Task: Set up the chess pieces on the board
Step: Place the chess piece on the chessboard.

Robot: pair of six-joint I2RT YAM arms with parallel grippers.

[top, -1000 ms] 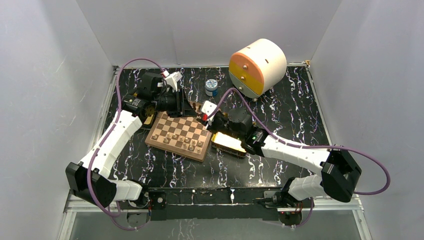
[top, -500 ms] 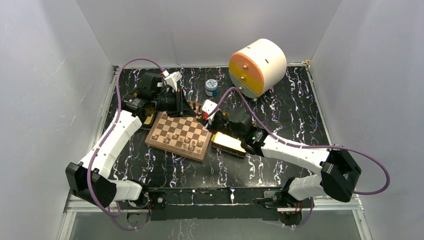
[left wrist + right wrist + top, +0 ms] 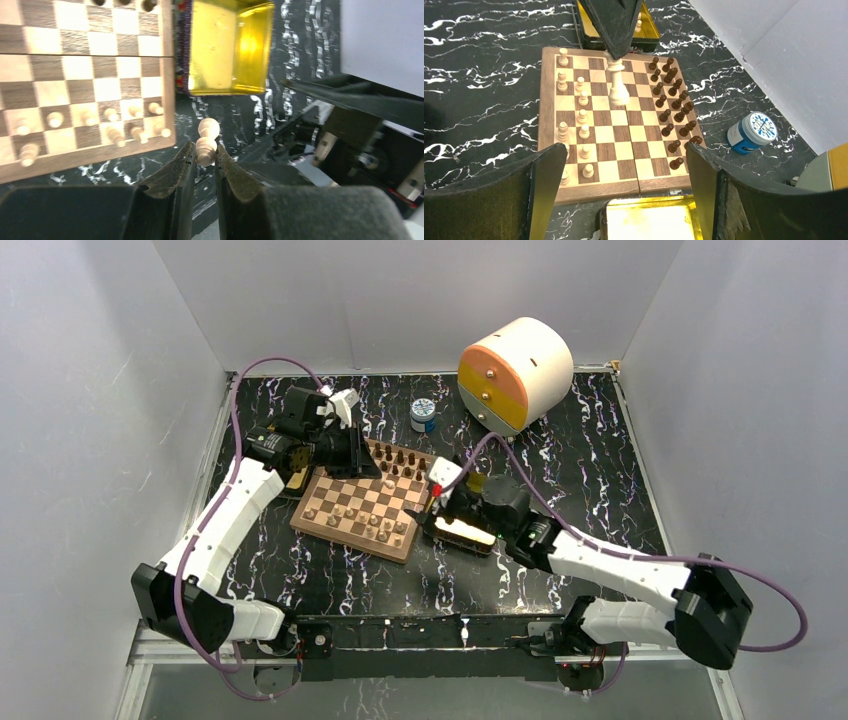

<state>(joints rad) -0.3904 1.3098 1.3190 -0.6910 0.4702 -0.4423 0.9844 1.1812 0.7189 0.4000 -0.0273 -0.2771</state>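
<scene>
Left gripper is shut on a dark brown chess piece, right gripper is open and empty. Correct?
One thing is off: the colour. The chess piece pinched in the left gripper is pale tan, not dark brown, as the left wrist view shows plainly. The rest holds: the right gripper stands wide open with nothing between its fingers in the right wrist view.

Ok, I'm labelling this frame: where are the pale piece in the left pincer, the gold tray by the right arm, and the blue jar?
pale piece [image 3: 206, 143]: left wrist view, on its body.
gold tray [image 3: 220, 50]: left wrist view, bare inside floor.
blue jar [image 3: 758, 129]: right wrist view, on its lid.
</scene>
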